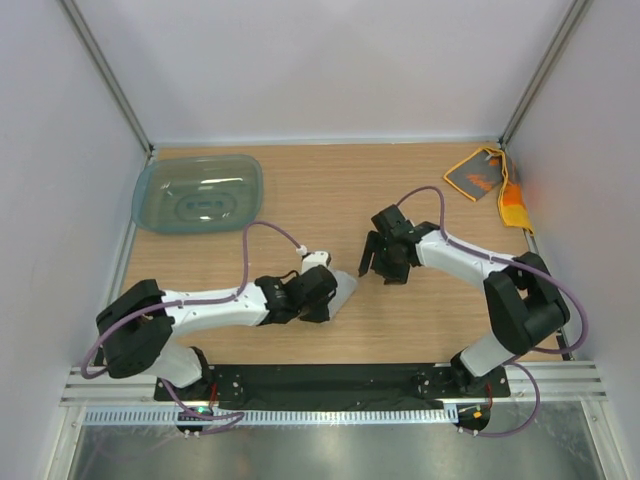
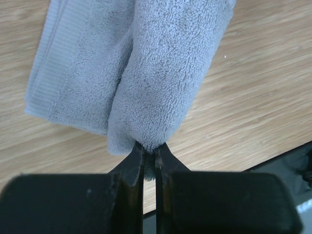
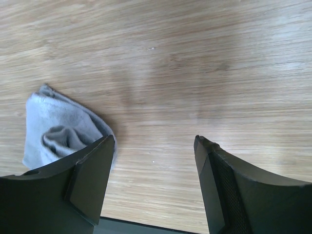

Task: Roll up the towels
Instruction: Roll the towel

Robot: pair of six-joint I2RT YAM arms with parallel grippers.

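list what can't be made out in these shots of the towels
Top view: the grey towel lies mostly under the left gripper; only a corner shows.
Left wrist view: its far end is cut off by the top edge.
Right wrist view: a finger of the right gripper hides part of it.
Top view: the orange towel is too small to read its folds.

the light grey towel (image 2: 146, 73) is plain terry with a ribbed band along one edge. the other towel (image 1: 480, 178) is bright orange with a dark grey face. the tub (image 1: 198, 193) is translucent teal, the table (image 1: 330, 190) pale grained wood. the left gripper (image 2: 148, 151) and right gripper (image 3: 155, 141) are black, the arms (image 1: 215, 305) white, the cables (image 1: 265, 228) purple.
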